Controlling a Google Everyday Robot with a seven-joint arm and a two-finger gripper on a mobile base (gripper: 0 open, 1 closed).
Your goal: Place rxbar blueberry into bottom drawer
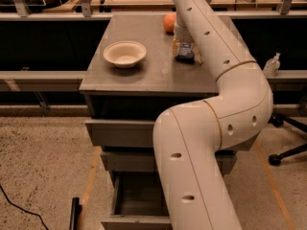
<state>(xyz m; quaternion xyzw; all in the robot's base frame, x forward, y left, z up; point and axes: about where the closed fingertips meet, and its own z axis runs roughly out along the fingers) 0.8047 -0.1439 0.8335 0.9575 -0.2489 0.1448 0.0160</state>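
Note:
The rxbar blueberry (185, 55), a small dark navy bar, lies on the grey cabinet top (144, 75) right of the bowl and in front of the orange. My gripper (186, 46) has come down from above right onto the bar and covers its upper part. The bottom drawer (136, 220) is pulled out below the two upper drawers, and its dark interior shows. My white arm sweeps down across the right half of the cabinet front and hides that side of all three drawers.
A white bowl (124, 54) sits on the left of the cabinet top. An orange (169, 22) lies at the back. A sanitiser bottle (272, 65) stands on the right ledge, an office chair base (288, 152) on the floor at right, and a black object (74, 214) at lower left.

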